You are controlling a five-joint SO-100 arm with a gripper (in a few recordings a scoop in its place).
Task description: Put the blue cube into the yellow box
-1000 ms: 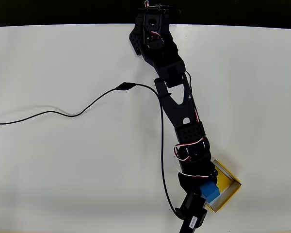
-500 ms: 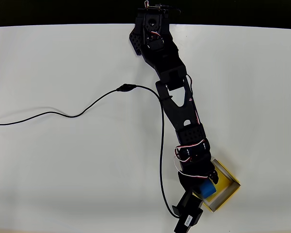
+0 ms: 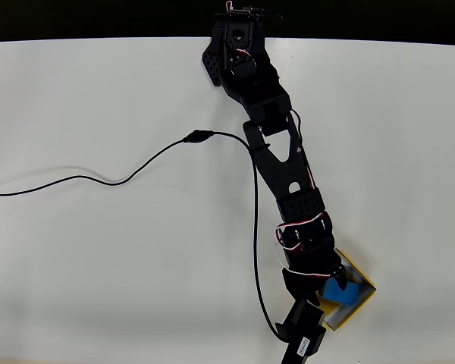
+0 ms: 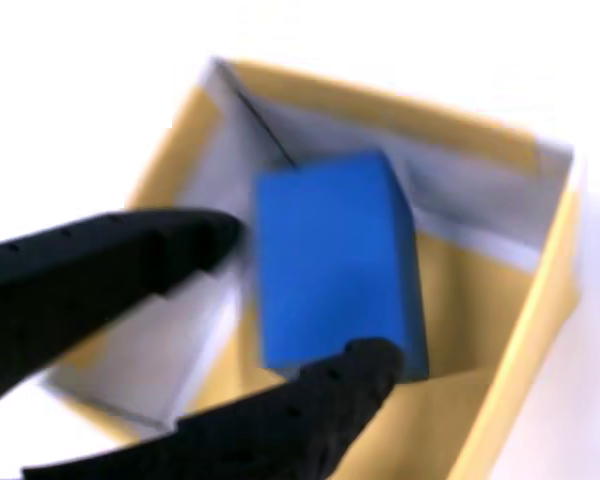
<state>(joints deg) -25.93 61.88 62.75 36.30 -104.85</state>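
The blue cube [image 3: 341,291] sits inside the yellow box [image 3: 358,305] near the table's front right edge. In the wrist view the cube [image 4: 330,260] stands slightly tilted on the box's yellow floor, with the box walls [image 4: 380,105] around it. My gripper [image 3: 327,282] hangs over the box's left part. Its black fingers straddle the cube in the wrist view [image 4: 295,300]: the upper finger stands a sliver off the cube's left face, and the lower finger crosses in front of its bottom edge. The gripper looks open, and the picture is a little blurred.
A black cable [image 3: 136,165] runs from the left table edge to the arm and then down along it to the wrist. The arm's base [image 3: 239,53] is at the table's far edge. The box lies close to the front edge.
The arm has barely moved over the box. The cube has gone from the box's left rim down into its middle. The jaws have parted slightly.
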